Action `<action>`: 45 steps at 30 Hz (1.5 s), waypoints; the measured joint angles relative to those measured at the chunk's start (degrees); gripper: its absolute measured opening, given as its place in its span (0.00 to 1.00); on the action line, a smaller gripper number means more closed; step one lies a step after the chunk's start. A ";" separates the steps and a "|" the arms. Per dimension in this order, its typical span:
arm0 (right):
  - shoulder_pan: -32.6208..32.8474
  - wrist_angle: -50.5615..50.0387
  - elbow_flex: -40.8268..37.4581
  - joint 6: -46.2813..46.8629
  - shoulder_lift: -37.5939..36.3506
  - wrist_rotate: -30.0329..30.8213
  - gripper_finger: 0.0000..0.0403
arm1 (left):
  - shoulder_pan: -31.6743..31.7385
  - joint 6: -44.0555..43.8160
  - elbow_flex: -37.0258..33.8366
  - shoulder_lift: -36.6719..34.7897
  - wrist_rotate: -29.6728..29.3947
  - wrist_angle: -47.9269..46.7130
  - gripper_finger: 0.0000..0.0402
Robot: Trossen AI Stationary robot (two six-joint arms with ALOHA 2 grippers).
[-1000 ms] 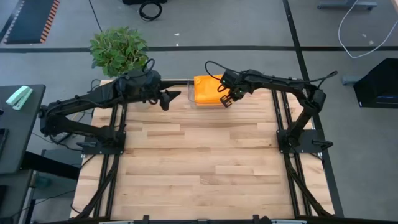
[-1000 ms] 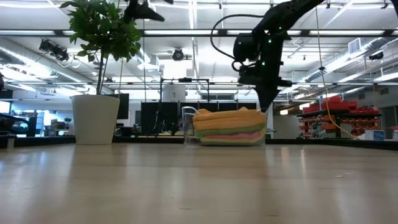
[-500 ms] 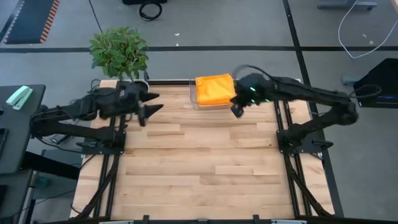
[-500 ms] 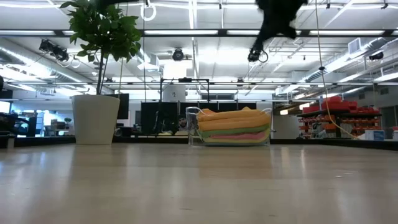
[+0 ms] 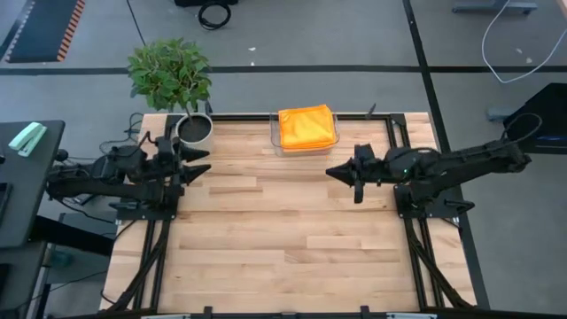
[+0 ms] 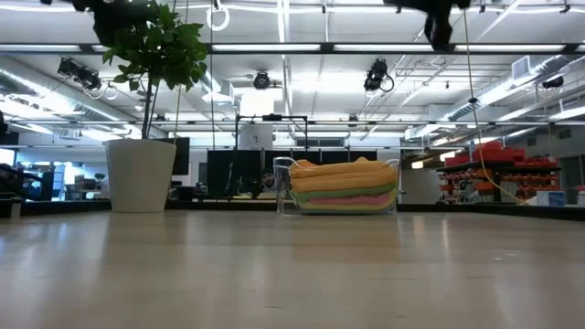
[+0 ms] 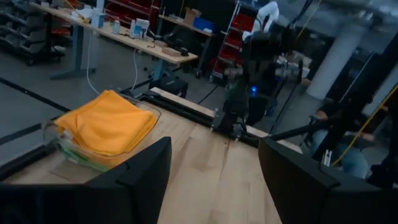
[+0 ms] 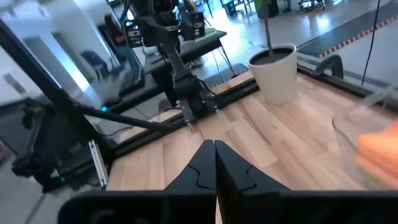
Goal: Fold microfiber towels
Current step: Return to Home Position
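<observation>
The microfiber towels (image 5: 306, 127) lie stacked in a clear plastic bin (image 5: 276, 142) at the middle of the table's far edge. An orange towel is on top. The low view shows the stack (image 6: 343, 183) as orange, yellow, green and pink layers. My left gripper (image 5: 205, 165) is open and empty over the table's left part, short of the bin; its wrist view (image 7: 214, 155) shows the orange stack (image 7: 106, 124) ahead. My right gripper (image 5: 330, 171) is shut and empty over the table's right part, nearer than the bin; its fingers meet in its wrist view (image 8: 214, 149).
A white pot (image 5: 193, 130) with a green plant (image 5: 168, 71) stands at the table's far left corner, just beyond my left gripper. Bare wooden tabletop (image 5: 283, 239) spreads across the middle and near side. Black frame rails (image 5: 403, 177) run along the table's sides.
Both arms have drawn back from the bin. My right gripper has risen from the bin's right side and gone toward the table's near and right edges. My left gripper has gone toward the table's left and near edges. The towel stack stays in the bin.
</observation>
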 joint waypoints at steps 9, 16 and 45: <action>-0.20 20.85 -19.79 5.17 -0.97 0.08 0.00 | 0.02 -3.63 -11.40 -6.86 -0.41 2.09 0.45; -0.20 27.72 -28.09 6.57 -2.39 0.07 0.00 | 0.02 -6.05 -18.42 -9.57 -0.35 2.30 0.25; -0.20 20.75 -40.09 -10.56 -16.45 -8.42 0.01 | -1.07 -5.01 -33.88 -9.76 3.18 18.34 0.07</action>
